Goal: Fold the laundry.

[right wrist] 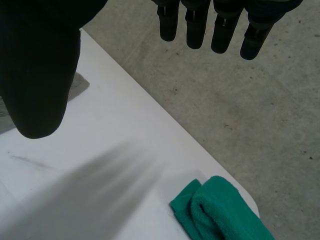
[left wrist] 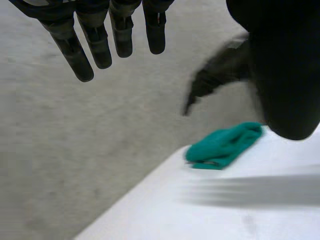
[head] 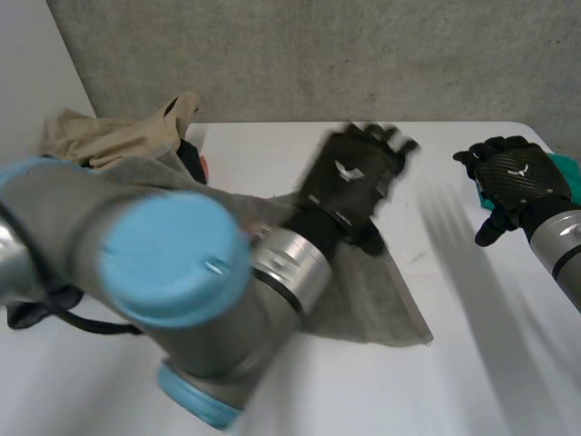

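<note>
You've got both empty, fingers straight: left hand (head: 349,186) above the flat grey woven cloth (head: 390,309) mid white table (head: 472,381), right hand (head: 517,182) near the folded teal terry towel (right wrist: 220,212) at the rt edge, so pinch a grey corner squarely b4 folding.

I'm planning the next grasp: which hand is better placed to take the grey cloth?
Probably left: the left hand is over the grey cloth, open; the right hand is apart, beside the green cloth.

- I see a plain grey cloth (head: 381,300) on my white table (head: 472,363).
- Beige garment (head: 109,136) at ten o'clock.
- Teal towel (right wrist: 220,212) at three o'clock.
- Left hand (head: 354,182) and right hand (head: 517,177): black.
</note>
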You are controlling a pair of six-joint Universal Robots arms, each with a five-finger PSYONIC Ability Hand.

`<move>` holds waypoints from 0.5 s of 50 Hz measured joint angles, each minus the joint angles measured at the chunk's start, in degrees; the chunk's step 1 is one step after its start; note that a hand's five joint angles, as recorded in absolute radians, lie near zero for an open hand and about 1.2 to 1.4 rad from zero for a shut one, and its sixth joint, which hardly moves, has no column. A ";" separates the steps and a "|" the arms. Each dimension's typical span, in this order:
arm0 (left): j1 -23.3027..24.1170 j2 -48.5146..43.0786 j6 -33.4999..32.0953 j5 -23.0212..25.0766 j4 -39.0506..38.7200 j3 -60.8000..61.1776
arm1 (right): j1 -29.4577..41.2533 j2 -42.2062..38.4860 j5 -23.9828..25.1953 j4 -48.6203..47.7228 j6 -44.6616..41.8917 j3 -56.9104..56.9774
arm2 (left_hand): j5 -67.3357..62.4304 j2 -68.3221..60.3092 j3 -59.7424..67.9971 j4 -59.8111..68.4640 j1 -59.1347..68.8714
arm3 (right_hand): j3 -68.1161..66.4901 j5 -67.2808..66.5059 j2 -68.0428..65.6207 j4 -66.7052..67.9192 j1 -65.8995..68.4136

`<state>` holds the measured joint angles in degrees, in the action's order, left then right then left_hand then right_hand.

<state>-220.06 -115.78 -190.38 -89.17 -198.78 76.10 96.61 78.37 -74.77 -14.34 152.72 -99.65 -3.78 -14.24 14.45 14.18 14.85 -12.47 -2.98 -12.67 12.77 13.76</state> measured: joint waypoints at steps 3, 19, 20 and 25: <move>-4.38 4.42 -0.25 0.01 1.16 2.39 | 0.24 -0.23 0.13 0.49 -0.25 0.55 | 0.00 0.00 0.00 0.00 0.00 | 0.00 0.00 0.00 0.00 0.00; -25.60 11.11 -17.32 -0.02 15.27 15.83 | 13.60 -1.00 2.84 14.19 -0.13 1.12 | -0.02 0.00 0.00 0.00 0.00 | 0.00 0.00 0.00 0.00 0.00; -26.46 11.04 -18.80 -0.02 15.15 16.49 | 14.57 -1.33 2.81 14.36 -0.06 1.00 | 0.00 0.00 0.00 0.00 0.00 | 0.00 0.00 0.00 0.00 0.00; -30.49 10.34 -26.29 0.02 12.45 20.05 | 20.64 -4.93 1.94 12.92 0.99 0.32 | -2.92 -2.49 2.02 2.34 1.68 | 0.00 0.00 0.00 0.00 0.00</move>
<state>-250.55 -105.44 -216.67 -89.16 -186.34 96.15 117.25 73.44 -72.83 -1.42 153.71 -99.34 -6.70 -16.73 16.47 16.52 16.53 -12.47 -2.98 -12.67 12.77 13.76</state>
